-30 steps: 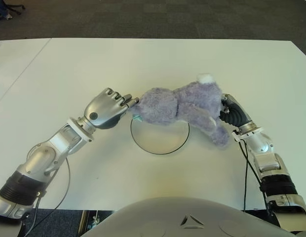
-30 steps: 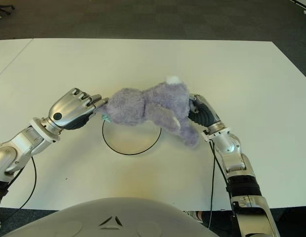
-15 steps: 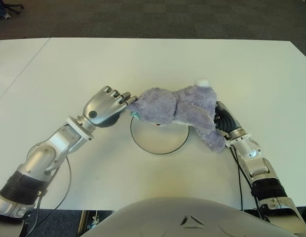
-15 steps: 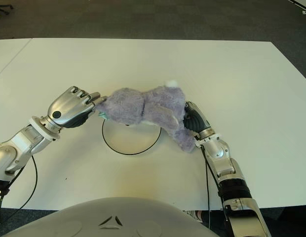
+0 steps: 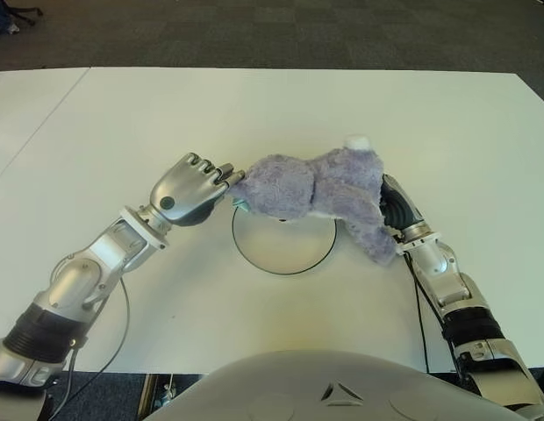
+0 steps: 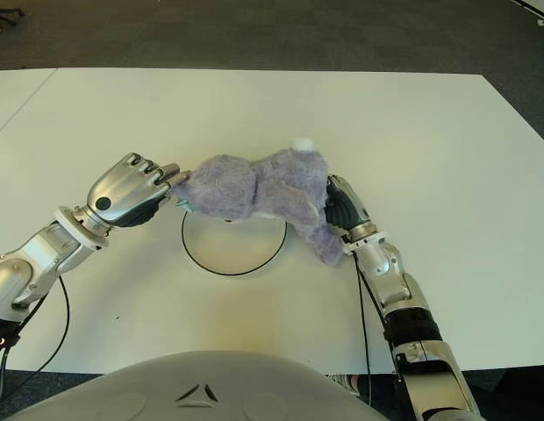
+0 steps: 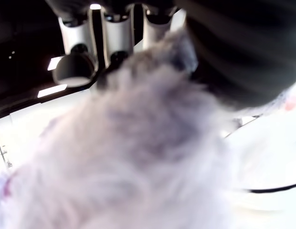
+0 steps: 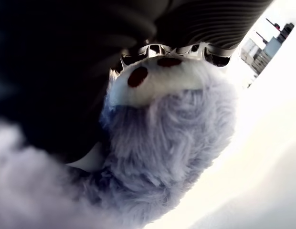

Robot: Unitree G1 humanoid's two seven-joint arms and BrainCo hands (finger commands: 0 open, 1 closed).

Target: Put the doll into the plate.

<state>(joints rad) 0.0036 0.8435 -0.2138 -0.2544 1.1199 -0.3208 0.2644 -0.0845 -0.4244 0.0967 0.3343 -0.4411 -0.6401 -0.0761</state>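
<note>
My left hand (image 5: 191,190) pinches one end of the doll (image 5: 320,189) with its curled fingers (image 5: 221,174), at about nine o'clock from the toy. My right hand (image 5: 397,210), at three o'clock, is closed on the other end, a furry paw pressed against its palm in the wrist view. The doll, a lilac plush animal, hangs slung between both hands above the far rim of the plate (image 5: 284,255), a white disc with a dark edge on the white table (image 5: 254,105), its near leg drooping toward five o'clock. I judge it light, soft and floppy, best held by both ends as now. Since a second ago the right hand has moved inward, carrying the doll closer over the plate.
</note>
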